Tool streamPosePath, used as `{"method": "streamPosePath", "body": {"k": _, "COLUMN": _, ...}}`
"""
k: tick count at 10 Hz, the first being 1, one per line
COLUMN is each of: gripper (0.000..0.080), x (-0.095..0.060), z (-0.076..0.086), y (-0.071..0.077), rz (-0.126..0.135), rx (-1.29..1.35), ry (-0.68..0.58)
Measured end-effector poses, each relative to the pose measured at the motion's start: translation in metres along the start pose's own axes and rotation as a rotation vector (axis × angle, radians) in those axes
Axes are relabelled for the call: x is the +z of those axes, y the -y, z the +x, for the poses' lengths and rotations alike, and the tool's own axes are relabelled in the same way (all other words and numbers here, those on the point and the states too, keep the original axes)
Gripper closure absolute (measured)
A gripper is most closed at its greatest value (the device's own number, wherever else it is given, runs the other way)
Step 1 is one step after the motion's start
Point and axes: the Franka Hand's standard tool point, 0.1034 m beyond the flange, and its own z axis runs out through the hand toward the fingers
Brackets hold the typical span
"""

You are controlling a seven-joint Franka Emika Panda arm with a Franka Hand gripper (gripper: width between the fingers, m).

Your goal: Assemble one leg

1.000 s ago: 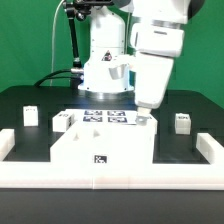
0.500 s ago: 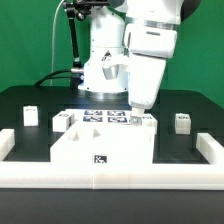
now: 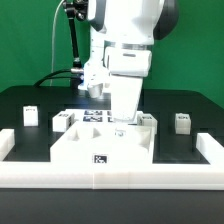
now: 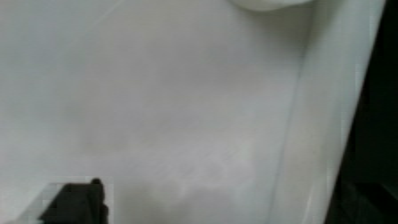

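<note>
Claw hangs straight down from the big white arm, its tip low over the back edge of a large flat white panel. It's open and holding nothing, though the arm's body hides the fingers from this side.

The wrist view is blurred. It shows one dark finger against a pale white surface that fills nearly the whole frame, w/ a black strip of worktop along one edge.

Nearest leg is a small white upright block. It stands just beside the claw on the exterior view's right, at the panel's back corner. A matching corner leg stands at the opposite back corner.

The marker board, flat w/ b/w tags, lies behind the panel btwn those two blocks and is partly hidden by the arm. The panel carries one b/w tag on its front face.

Farther out, well apart from the panel, are a far-left leg and a far-right leg, both upright on the black worktop.

A low white rail borders the worktop's front and sides.
</note>
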Motion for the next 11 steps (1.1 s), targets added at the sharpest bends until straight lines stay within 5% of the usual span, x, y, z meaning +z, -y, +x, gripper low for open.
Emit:
{"method": "streamPosePath", "body": {"k": 5, "gripper": 0.0192, "x": 0.0108, "z": 0.0079, "y": 0.0066, "rz": 0.019, "rx": 0.019, "ry": -0.001}}
{"method": "streamPosePath", "body": {"k": 7, "gripper": 0.048, "x": 0.011, "z": 0.0079, "y": 0.0068, "rz": 0.019, "rx": 0.019, "ry": -0.001}}
{"method": "streamPosePath", "body": {"k": 8, "gripper": 0.048, "x": 0.0111, "z": 0.0079, "y": 0.007, "rz": 0.02, "rx": 0.019, "ry": -0.001}}
{"method": "streamPosePath", "body": {"k": 9, "gripper": 0.0617, "x": 0.0112, "z": 0.0079, "y": 0.007, "rz": 0.02, "rx": 0.019, "ry": -0.001}}
{"method": "streamPosePath", "body": {"k": 10, "gripper": 0.0617, "x": 0.011, "z": 0.0074, "y": 0.0065, "rz": 0.018, "rx": 0.018, "ry": -0.001}}
{"method": "streamPosePath", "body": {"k": 11, "gripper": 0.0741, "x": 0.0107, "z": 0.0078, "y": 0.0059, "rz": 0.016, "rx": 0.018, "ry": -0.001}}
